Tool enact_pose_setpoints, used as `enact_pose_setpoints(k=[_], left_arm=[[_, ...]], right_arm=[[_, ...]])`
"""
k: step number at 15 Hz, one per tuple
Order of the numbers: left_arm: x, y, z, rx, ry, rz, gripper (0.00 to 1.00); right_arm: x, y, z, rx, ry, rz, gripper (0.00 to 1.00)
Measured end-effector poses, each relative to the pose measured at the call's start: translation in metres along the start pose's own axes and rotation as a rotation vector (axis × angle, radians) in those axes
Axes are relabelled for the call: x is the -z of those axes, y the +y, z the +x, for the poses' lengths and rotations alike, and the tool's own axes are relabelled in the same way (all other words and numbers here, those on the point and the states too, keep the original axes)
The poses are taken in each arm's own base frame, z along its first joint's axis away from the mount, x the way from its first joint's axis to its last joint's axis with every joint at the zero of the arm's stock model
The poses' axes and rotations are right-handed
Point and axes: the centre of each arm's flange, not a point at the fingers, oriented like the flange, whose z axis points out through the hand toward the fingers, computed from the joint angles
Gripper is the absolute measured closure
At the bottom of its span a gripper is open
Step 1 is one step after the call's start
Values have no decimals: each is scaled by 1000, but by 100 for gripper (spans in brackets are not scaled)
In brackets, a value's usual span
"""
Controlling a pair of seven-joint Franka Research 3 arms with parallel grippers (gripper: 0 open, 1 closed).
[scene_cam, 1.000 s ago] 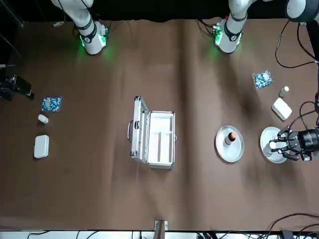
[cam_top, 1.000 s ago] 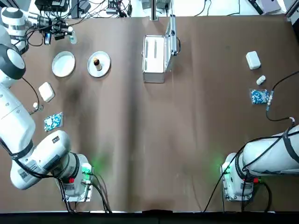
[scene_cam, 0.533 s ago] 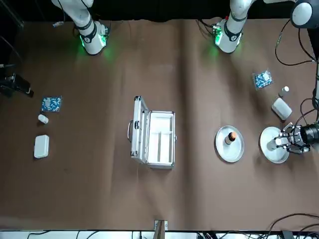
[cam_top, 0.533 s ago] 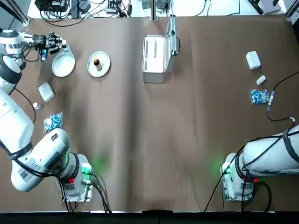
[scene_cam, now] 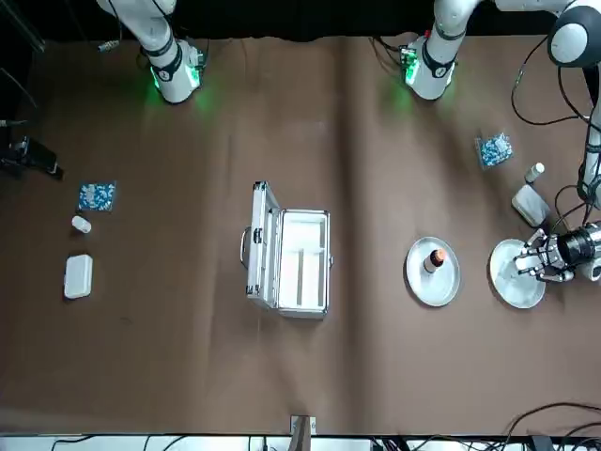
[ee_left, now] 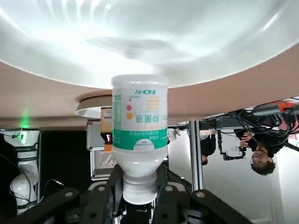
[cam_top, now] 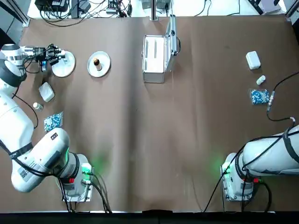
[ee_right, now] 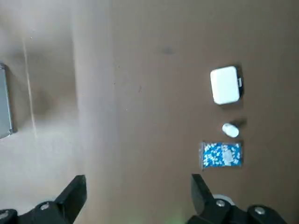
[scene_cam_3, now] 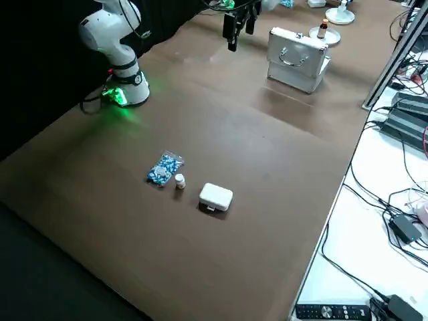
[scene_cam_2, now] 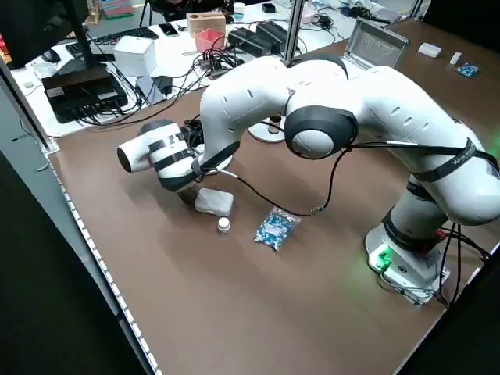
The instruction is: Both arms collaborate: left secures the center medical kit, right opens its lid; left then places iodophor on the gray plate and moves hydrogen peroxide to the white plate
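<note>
**Left claw holding the peroxide bottle at the white plate**

Nearest the arms' bases, along the bottom edge of the top view, the brown surface [cam_top: 154, 140] is lying bare between the two green-lit pedestals. The right claw [ee_right: 135, 205] is hanging high over the right half of the surface with its fingers spread wide and nothing between them; below it, in its wrist view, a white box [ee_right: 224, 85], a small white vial [ee_right: 230, 129] and a blue packet [ee_right: 222, 154] are sitting in a loose line at the right of the frame.

Farther out on the left of the top view, a second blue packet [cam_top: 53, 121], vial [cam_top: 38, 106] and white box [cam_top: 46, 91] are lying beside the left arm.

Beyond them, in the upper left of the top view, the left claw [cam_top: 55, 55] is reaching in sideways at the edge of the white plate [cam_top: 67, 65]. In the left wrist view its fingers [ee_left: 100, 198] are clenched on the capped end of the hydrogen peroxide [ee_left: 139, 123], with the bottle's other end pointing at the plate; whether it is touching the plate I cannot tell.

Just right of that plate, the iodophor [cam_top: 96, 61] is standing upright on the gray plate [cam_top: 103, 67].

At upper centre, the medical kit [cam_top: 154, 59] is sitting with its lid [cam_top: 172, 33] standing open along its right side.
</note>
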Motion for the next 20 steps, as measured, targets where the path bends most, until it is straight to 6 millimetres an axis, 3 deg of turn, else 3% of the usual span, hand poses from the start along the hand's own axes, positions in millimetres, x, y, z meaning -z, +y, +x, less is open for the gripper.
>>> enact_pose_setpoints(k=[4, 8, 15, 19, 20], left_arm=[[13, -4, 7, 8, 8, -20, 68], [21, -8, 18, 18, 13, -33, 68], [37, -14, 28, 26, 8, -67, 68], [36, -12, 30, 27, -15, -90, 66], [36, -11, 29, 26, -17, -93, 59]], right_arm=[[4, 13, 2, 34, 31, -2, 1], [6, 11, 4, 84, 50, -4, 1], [21, -21, 5, 152, 85, -8, 1], [21, -24, 5, 157, 89, -9, 1], [22, -24, 6, 157, 93, -9, 1]])
